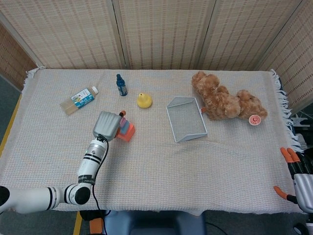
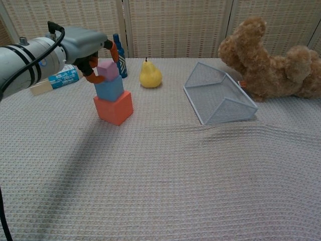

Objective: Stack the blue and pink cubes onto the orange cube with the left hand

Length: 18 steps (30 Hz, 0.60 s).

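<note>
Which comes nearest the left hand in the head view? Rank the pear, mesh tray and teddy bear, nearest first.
From the left hand:
1. Pear, just up and right of the hand.
2. Mesh tray, mid-table.
3. Teddy bear, on the far right.

Pink cube (image 2: 107, 70), blue cube (image 2: 109, 88), orange cube (image 2: 114, 107)

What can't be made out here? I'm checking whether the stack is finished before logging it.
- Grip on the pink cube: in the chest view the left hand has fingers around it, but contact is unclear; in the head view the hand covers part of the stack.
- Right hand: cut off by the head view's edge, so its pose is unclear.
- Bottle label: too small to read.
- Orange cube: far faces hidden.
</note>
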Motion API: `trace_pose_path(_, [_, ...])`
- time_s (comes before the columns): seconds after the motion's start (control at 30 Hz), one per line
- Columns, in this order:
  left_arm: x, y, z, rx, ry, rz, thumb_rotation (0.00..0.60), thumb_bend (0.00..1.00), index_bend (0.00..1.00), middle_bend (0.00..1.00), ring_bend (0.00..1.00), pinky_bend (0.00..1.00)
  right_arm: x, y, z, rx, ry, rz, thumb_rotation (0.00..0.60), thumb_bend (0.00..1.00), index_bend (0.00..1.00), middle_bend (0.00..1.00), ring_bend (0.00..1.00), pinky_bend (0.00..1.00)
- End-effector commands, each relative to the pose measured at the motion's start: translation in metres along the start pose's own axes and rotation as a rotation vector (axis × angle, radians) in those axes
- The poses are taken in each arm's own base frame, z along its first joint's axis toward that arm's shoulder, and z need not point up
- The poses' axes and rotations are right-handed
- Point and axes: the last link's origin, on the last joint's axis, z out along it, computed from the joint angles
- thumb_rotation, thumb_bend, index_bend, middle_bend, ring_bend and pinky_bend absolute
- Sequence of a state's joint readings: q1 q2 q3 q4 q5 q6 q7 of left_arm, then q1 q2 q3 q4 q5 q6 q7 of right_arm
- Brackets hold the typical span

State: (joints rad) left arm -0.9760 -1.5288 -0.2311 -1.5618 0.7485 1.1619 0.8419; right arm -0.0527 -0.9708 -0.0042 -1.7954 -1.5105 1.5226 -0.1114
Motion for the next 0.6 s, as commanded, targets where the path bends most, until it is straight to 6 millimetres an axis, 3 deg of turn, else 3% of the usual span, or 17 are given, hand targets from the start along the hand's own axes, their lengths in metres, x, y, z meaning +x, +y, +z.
trace_pose_path(0.03, [0.002, 0.001, -0.001, -0.005, 0.006, -0.007, 0.6, 0.35, 0.26, 1.0, 1.0, 1.0, 0.0, 0.0, 0.0, 0.0, 0.001, 0.0, 0.6, 0.07, 0.0, 0.0, 0.0, 0.0])
trace_pose_path(0.27, [0.013, -0.003, -0.007, -0.028, 0.049, -0.068, 0.6, 0.35, 0.22, 1.0, 1.0, 1.0, 0.001, 0.0, -0.001, 0.0, 0.003, -0.001, 0.6, 0.07, 0.0, 0.0, 0.0, 0.0])
trace_pose_path(0.37, [0.02, -0.012, -0.021, -0.047, 0.087, -0.102, 0.6, 0.35, 0.21, 1.0, 1.0, 1.0, 0.002, 0.001, -0.002, -0.003, 0.008, 0.001, 0.6, 0.07, 0.0, 0.0, 0.0, 0.0])
trace_pose_path(0.47, [0.023, -0.03, -0.048, -0.064, 0.11, -0.145, 0.6, 0.35, 0.21, 0.98, 0.98, 1.0, 0.002, 0.002, -0.003, -0.006, 0.01, 0.001, 0.6, 0.07, 0.0, 0.0, 0.0, 0.0])
trace_pose_path(0.53, [0.021, -0.051, -0.074, -0.054, 0.124, -0.156, 0.6, 0.35, 0.21, 0.89, 0.89, 0.99, 0.002, 0.002, -0.003, -0.003, 0.009, 0.001, 0.6, 0.07, 0.0, 0.0, 0.0, 0.0])
trace_pose_path(0.6, [0.012, -0.074, -0.108, -0.037, 0.124, -0.177, 0.6, 0.35, 0.21, 0.69, 0.67, 0.88, 0.001, 0.001, -0.003, 0.0, 0.007, -0.002, 0.6, 0.07, 0.0, 0.0, 0.0, 0.0])
